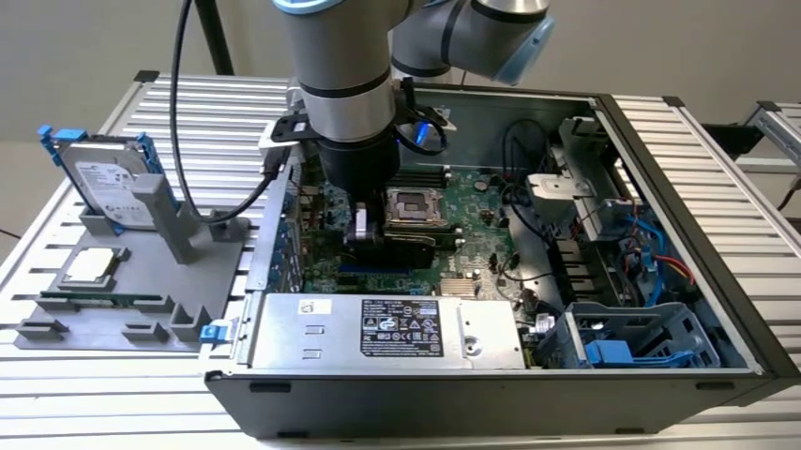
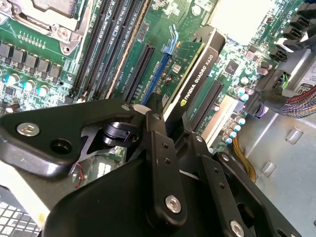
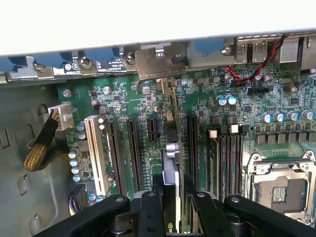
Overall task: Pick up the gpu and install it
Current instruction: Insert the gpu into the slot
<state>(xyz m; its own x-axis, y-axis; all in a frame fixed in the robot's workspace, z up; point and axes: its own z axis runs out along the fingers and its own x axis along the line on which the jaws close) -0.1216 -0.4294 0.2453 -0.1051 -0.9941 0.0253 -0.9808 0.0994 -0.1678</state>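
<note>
Black fingers (image 2: 168,148) fill the near part of both wrist views, and I read them as pinched narrow on the upper edge of the gpu (image 2: 197,74), one on each face of the card. From the fingers the card runs straight down and away: it stands on edge, its long axis lying along the dark slots (image 3: 133,148) of the motherboard (image 3: 123,98), parallel to them. In the first wrist view I see the card's thin edge (image 3: 171,148) between two of those slots, its silver bracket (image 3: 160,61) up against the back wall of the case (image 1: 701,169). I judge it to be over or partly in its slot; whether it is pressed fully home I cannot tell. Beyond the fingers sits the processor socket (image 3: 279,182). Farther off, in the exterior view, the arm (image 1: 344,84) reaches down into the open case, and well apart on the surface (image 1: 51,412) stands a hard drive (image 1: 107,183) in its holder.
</note>
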